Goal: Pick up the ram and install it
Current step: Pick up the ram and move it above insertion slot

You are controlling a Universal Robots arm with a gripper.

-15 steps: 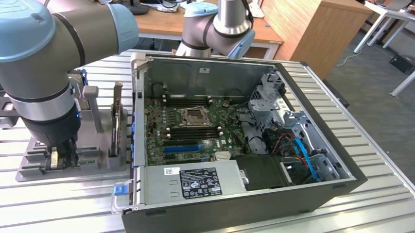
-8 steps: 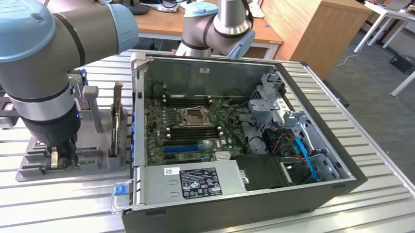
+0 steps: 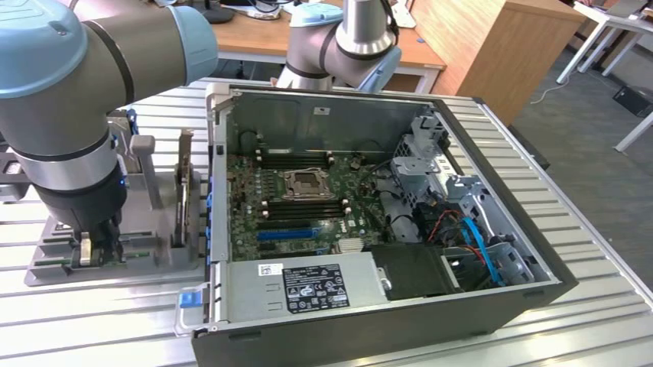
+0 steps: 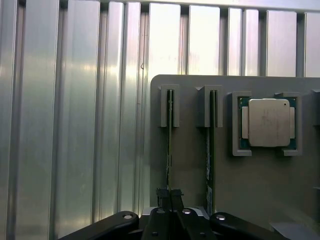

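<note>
Grey plastic holder (image 4: 192,170) is my landmark, flat on the ribbed aluminium table (image 4: 75,130). I see the ram (image 4: 169,145) standing on edge in the holder's outermost slot, next to the holder's rim, with its far end in the holder's clip. A second stick (image 4: 210,145) stands in the neighbouring slot. Past that one, a silver-lidded processor (image 4: 269,122) lies in the holder's square pocket. The gripper (image 4: 169,196) is down on the holder, fingers pressed together and pinching the ram's thin edge near its middle. In the exterior view I have the gripper (image 3: 97,251) low over the holder (image 3: 51,275), with the arm upright above it. A taller card (image 3: 183,199) stands upright in the holder too. The open computer case (image 3: 408,325) lies just beside the holder, its motherboard (image 3: 306,222) facing up. I can make out the ram's green board under the fingers from that angle.
</note>
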